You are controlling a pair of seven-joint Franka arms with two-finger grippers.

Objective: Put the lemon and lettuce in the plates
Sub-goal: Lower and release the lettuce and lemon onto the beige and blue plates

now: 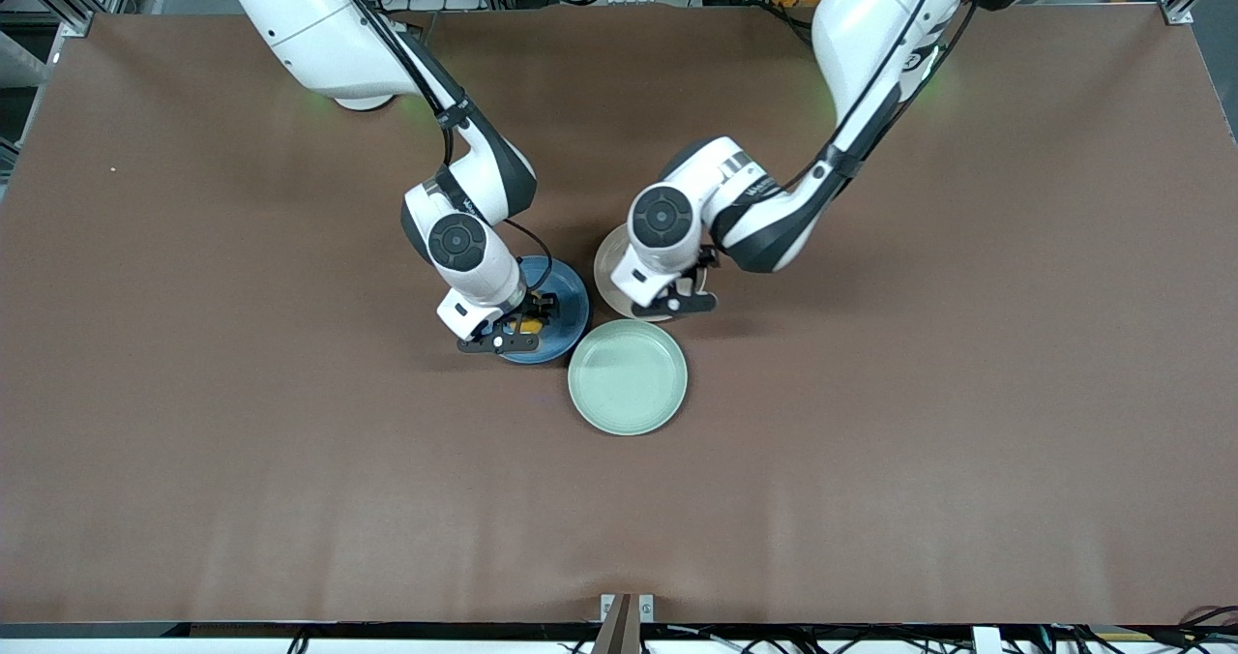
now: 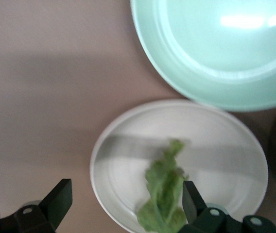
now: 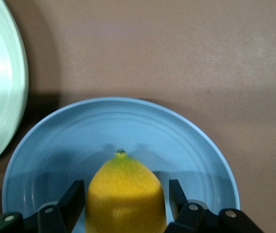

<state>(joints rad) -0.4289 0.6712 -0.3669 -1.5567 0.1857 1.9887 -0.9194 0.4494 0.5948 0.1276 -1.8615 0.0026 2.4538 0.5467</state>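
Pincer on the right arm first: the right gripper (image 1: 515, 330) sits low over the blue plate (image 1: 571, 298), and in its wrist view the fingers (image 3: 75, 199) stand just beside the lemon (image 3: 126, 194) on either flank. They are no longer pressing the rind and have let go, so I treat the grip as released. The lemon looks to be resting in the blue plate, well within its rim (image 3: 215, 150).

On the other arm, the left gripper (image 1: 682, 298) is over the beige plate (image 1: 607, 269) with its fingers spread wide apart; the lettuce (image 2: 164, 194) lies on that plate (image 2: 225, 145) between them, close to one finger (image 2: 189, 196) and apart from the other. It reads to me as released.

My judgement is that both items are down and the step in hand is a clean release and retreat. On the right I would open fully before any lift, since a round, smooth lemon will roll if a finger drags it. I would lift both wrists straight up, with no sideways sweep, because the leaf is light and could cling to the nearby finger. The mint-green plate (image 1: 628, 376) lies nearer the front camera, just beside both plates, so I would keep the fingers clear of its rim.
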